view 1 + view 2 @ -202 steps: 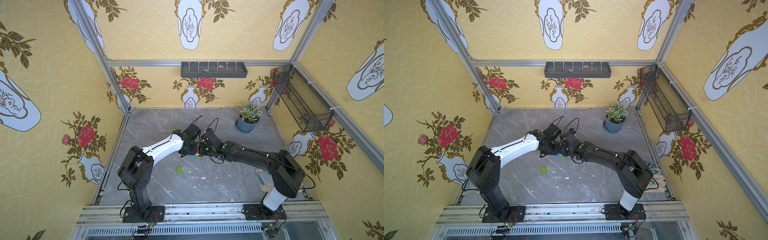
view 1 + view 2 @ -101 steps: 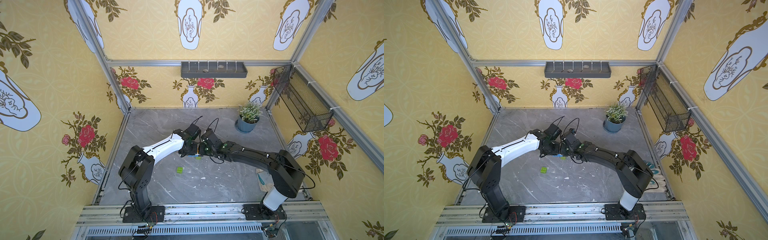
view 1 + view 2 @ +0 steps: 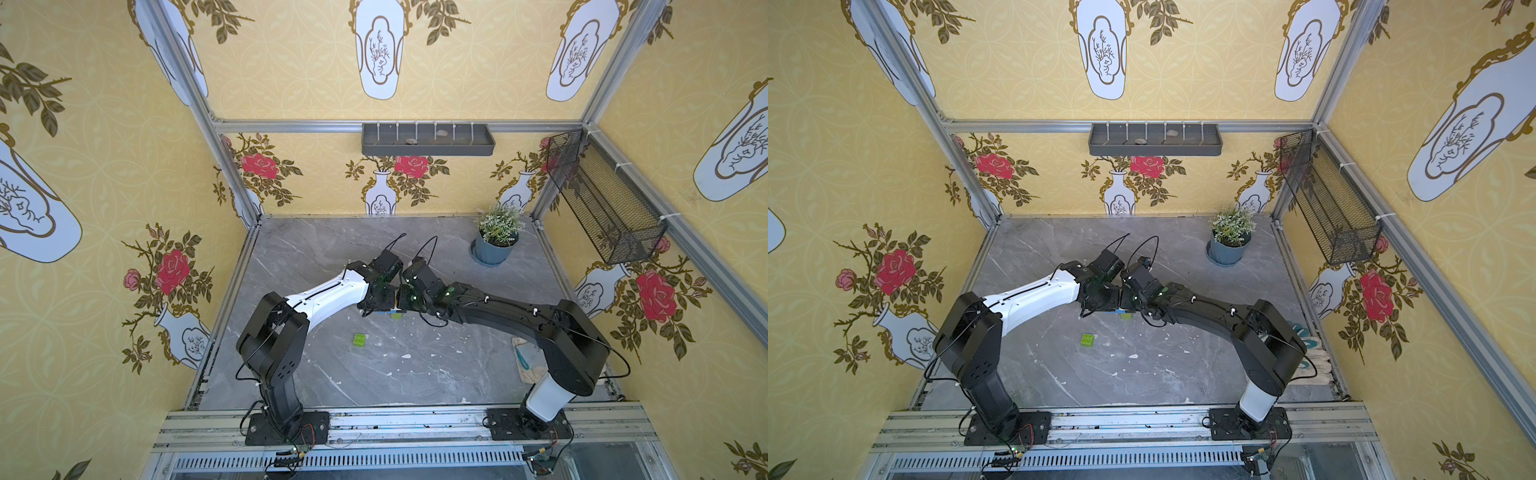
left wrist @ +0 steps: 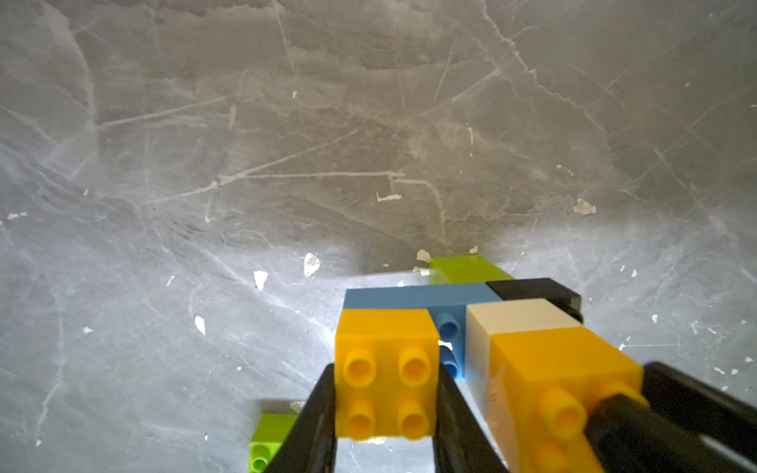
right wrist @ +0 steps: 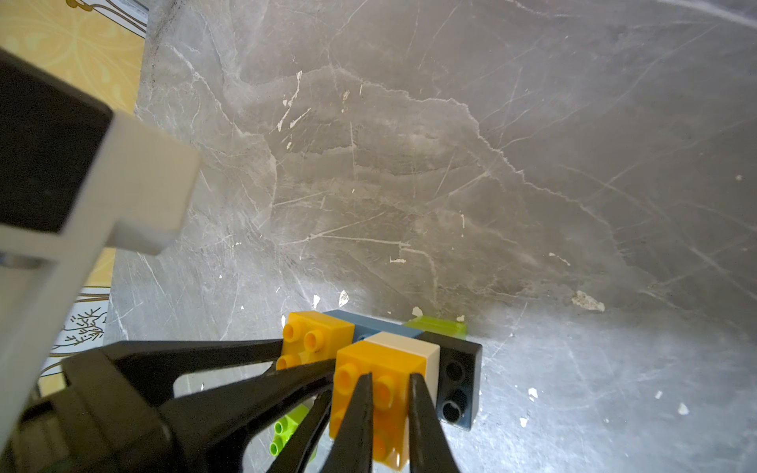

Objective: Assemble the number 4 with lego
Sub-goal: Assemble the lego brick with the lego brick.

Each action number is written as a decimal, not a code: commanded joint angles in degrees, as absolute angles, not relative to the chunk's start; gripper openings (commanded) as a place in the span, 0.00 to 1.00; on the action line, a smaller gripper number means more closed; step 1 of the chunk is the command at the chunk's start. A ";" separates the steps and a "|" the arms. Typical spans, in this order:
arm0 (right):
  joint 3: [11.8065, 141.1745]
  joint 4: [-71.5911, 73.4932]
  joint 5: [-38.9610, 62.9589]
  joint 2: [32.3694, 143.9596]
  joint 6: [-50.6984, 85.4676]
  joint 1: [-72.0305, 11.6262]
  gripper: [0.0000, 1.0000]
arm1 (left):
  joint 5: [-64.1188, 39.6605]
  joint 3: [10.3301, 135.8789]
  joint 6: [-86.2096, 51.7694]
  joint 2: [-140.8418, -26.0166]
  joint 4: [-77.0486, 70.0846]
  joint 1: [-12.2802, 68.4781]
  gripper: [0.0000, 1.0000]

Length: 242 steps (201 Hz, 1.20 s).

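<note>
Tabletop: arched arms, end effectors on lego

In both top views the number 4 lies almost wholly hidden under the ends of the left arm and right arm, with only slivers of blue and green showing. The pale bits in the grey wall shelf are too small to name. In the left wrist view the loose lime green brick is cut by the edge and half behind the left gripper; the nearer yellow brick is blurred and cut off.

Multicoloured number 4 cluster of joined bricks, loose lime brick nearby
</note>
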<state>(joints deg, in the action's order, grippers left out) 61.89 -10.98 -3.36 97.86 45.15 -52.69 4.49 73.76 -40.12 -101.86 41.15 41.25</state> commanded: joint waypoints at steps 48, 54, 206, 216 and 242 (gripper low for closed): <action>59.24 -34.04 -0.59 99.84 44.98 -52.74 0.14 | 5.14 72.78 -40.50 -101.33 41.85 41.30 0.47; 59.27 -34.01 -0.59 99.81 45.00 -52.75 0.14 | 5.18 72.79 -40.44 -101.12 41.96 41.25 0.49; 59.35 -34.37 -0.66 99.85 44.86 -52.75 0.14 | 5.30 72.08 -41.15 -99.34 41.01 41.01 0.35; 59.35 -34.37 -0.63 99.84 44.83 -52.75 0.14 | 5.30 72.18 -41.13 -99.64 41.00 41.04 0.33; 59.48 -34.45 -0.69 99.93 44.91 -52.75 0.14 | 4.99 71.98 -41.28 -100.02 40.61 41.04 0.30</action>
<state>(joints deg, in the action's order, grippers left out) 61.63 -10.79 -3.38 97.76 44.99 -52.69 5.54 72.58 -40.99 -99.26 41.23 41.04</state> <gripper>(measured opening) 0.143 0.344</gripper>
